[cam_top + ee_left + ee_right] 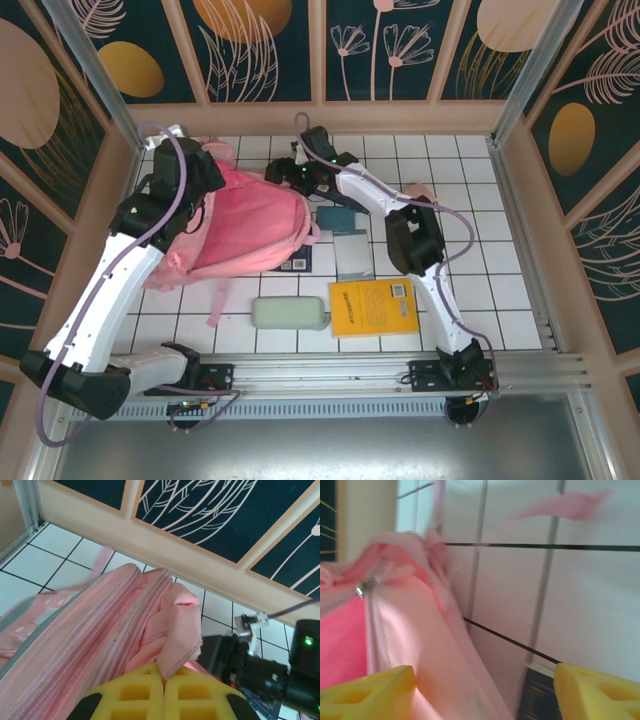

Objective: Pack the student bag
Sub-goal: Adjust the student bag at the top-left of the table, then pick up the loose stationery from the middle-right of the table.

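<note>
L gripper (163,679) is clamped shut on a fold of pink fabric by the zipper edge of the student bag (245,222). Bag lies on the white-tiled table (480,250), left of centre, betw. the two grippers. R gripper (485,692) stands wide open at the bag's right upper edge. Pink fabric sits betw. its fingers, close by one, not pinched.
</note>
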Tool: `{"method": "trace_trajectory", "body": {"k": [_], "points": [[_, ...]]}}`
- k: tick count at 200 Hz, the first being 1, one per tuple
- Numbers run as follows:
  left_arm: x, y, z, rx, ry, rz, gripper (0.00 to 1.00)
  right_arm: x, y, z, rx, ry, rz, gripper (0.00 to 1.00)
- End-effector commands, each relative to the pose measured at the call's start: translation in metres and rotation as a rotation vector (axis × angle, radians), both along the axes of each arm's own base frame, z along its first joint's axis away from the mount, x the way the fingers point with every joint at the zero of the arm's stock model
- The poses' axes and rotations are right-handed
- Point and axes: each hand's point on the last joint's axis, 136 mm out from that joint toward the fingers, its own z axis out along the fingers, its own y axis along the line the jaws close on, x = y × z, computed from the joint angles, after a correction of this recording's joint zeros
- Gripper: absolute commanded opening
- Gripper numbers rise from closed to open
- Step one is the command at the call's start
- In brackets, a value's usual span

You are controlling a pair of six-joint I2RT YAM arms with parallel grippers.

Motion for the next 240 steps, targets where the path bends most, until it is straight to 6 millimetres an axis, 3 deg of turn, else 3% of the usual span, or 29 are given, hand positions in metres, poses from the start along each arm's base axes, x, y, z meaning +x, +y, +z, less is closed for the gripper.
{"method": "trace_trajectory", "body": {"k": [1, 30, 45, 66, 80, 88, 98, 126, 147, 160, 202, 240], "points": [[0.022, -0.003, 0.011, 0.029, -0.127, 0.005, 0.0, 0.007, -0.061, 0.035, -0.138, -0.126, -0.134, 0.78], [0.029, -0.011, -0.004, 0.04, -0.128, -0.033, 0.0, -0.008, -0.131, 0.048, -0.336, -0.2, -0.259, 0.81], [0.031, -0.02, -0.011, 0.039, -0.125, -0.081, 0.0, -0.024, -0.163, 0.045, -0.442, -0.205, -0.304, 0.81], [0.034, -0.036, -0.024, 0.034, -0.102, -0.169, 0.0, -0.051, -0.212, 0.034, -0.626, -0.197, -0.37, 0.83], [0.035, -0.049, -0.035, 0.027, -0.078, -0.235, 0.0, -0.071, -0.243, 0.026, -0.73, -0.182, -0.413, 0.94], [0.036, -0.056, -0.04, 0.026, -0.067, -0.279, 0.0, -0.084, -0.257, 0.02, -0.775, -0.167, -0.423, 0.96], [0.036, -0.066, -0.044, 0.022, -0.062, -0.334, 0.0, -0.095, -0.291, 0.014, -0.836, -0.126, -0.491, 0.99], [0.036, -0.085, -0.045, 0.007, -0.065, -0.43, 0.0, -0.129, -0.342, -0.007, -0.821, -0.012, -0.602, 0.99], [0.035, -0.096, -0.041, -0.01, -0.076, -0.477, 0.0, -0.142, -0.348, -0.026, -0.712, 0.057, -0.583, 0.99], [0.033, -0.102, -0.04, -0.015, -0.077, -0.504, 0.0, -0.144, -0.345, -0.035, -0.687, 0.07, -0.554, 0.92], [0.023, -0.117, -0.038, 0.014, -0.087, -0.59, 0.0, -0.134, -0.341, -0.053, -0.734, 0.085, -0.484, 0.69], [0.016, -0.116, -0.035, 0.035, -0.102, -0.614, 0.0, -0.127, -0.341, -0.071, -0.772, 0.122, -0.436, 0.59]]}}
